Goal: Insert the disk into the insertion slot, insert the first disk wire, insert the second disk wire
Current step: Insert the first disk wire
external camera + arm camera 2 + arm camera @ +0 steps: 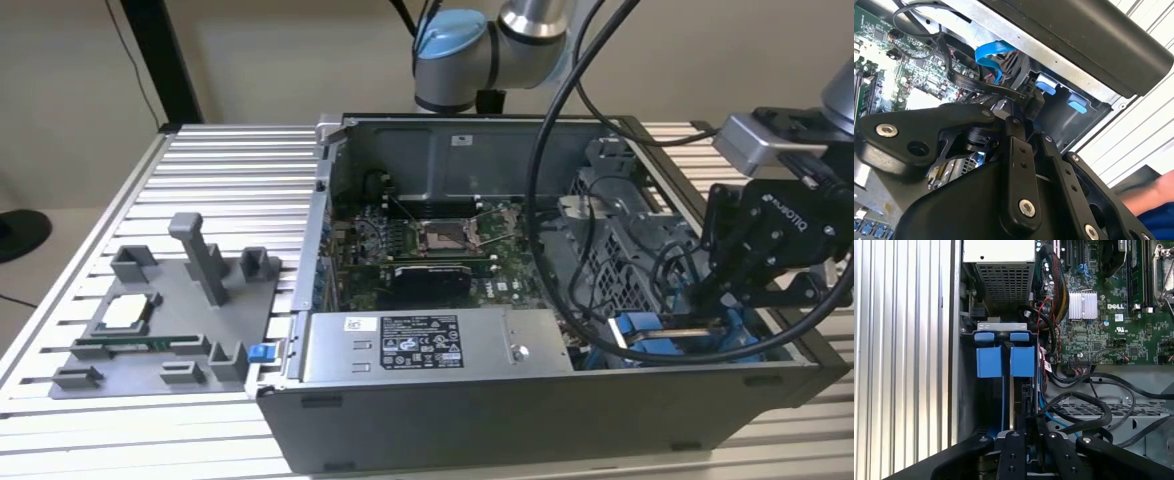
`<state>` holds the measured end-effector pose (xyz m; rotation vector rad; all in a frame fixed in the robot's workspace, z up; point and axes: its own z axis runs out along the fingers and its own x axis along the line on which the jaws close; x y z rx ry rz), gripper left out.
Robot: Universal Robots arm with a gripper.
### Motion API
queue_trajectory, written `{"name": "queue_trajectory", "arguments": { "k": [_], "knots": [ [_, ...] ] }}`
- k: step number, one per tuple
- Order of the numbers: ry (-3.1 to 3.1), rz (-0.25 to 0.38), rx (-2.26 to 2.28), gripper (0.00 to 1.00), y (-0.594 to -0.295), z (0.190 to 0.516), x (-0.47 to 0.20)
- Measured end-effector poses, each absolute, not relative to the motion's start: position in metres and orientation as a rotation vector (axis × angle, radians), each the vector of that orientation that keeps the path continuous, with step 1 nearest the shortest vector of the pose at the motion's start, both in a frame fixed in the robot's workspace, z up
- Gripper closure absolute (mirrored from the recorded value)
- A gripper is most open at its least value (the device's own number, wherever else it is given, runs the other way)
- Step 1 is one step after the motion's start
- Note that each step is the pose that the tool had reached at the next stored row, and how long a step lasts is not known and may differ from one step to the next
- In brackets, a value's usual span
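Disk point(1013, 390) edge-on in insertion slot point(1002, 327), long axis toward gripper point(1029, 432); grip state unclear.

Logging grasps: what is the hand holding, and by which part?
Cannot be told; the hand is in the open grey metal computer case, near blue plastic tabs.

A robotics lab or test workshop: a silver desk of ribbed aluminium profiles point(214, 165) carries an open grey metal computer tower case point(534, 425) lying on its side, its green motherboard point(363, 250) bare to view. Beside it, to the exterior view's left, lies a grey plastic fixture tray with upright posts point(160, 335). A silver industrial robot arm with pale blue joint caps point(461, 45) reaches over the case, before a plain beige wall point(267, 60)
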<state>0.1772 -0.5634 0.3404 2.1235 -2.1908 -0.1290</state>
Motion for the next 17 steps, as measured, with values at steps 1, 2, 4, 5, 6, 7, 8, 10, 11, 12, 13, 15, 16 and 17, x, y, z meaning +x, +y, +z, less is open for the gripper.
{"name": "queue_trajectory", "arguments": {
  "k": [1, 2, 4, 5, 6, 7, 8, 10, 11, 12, 13, 15, 16, 17],
  "knots": [
    [-2.191, -0.129, 2.124, 1.00, -0.5634, 0.3403, 0.1772],
    [-2.190, -0.129, 2.124, 1.00, -0.5634, 0.3402, 0.1772],
    [-2.188, -0.129, 2.126, 1.00, -0.5634, 0.3401, 0.1772],
    [-2.187, -0.129, 2.127, 1.00, -0.5635, 0.3401, 0.1771],
    [-2.186, -0.129, 2.129, 1.00, -0.5635, 0.3401, 0.1771],
    [-2.186, -0.129, 2.129, 1.00, -0.5635, 0.3402, 0.1771],
    [-2.185, -0.129, 2.130, 1.00, -0.5634, 0.3404, 0.1771],
    [-2.185, -0.129, 2.131, 1.00, -0.5635, 0.3410, 0.1771],
    [-2.184, -0.129, 2.131, 1.00, -0.5634, 0.3416, 0.1772],
    [-2.183, -0.129, 2.131, 1.00, -0.5634, 0.3418, 0.1772],
    [-2.182, -0.129, 2.133, 1.00, -0.5634, 0.3417, 0.1772],
    [-2.180, -0.127, 2.136, 1.00, -0.5634, 0.3418, 0.1773],
    [-2.177, -0.127, 2.138, 1.00, -0.5634, 0.3419, 0.1773],
    [-2.174, -0.126, 2.142, 1.00, -0.5634, 0.3419, 0.1772]
  ]
}}
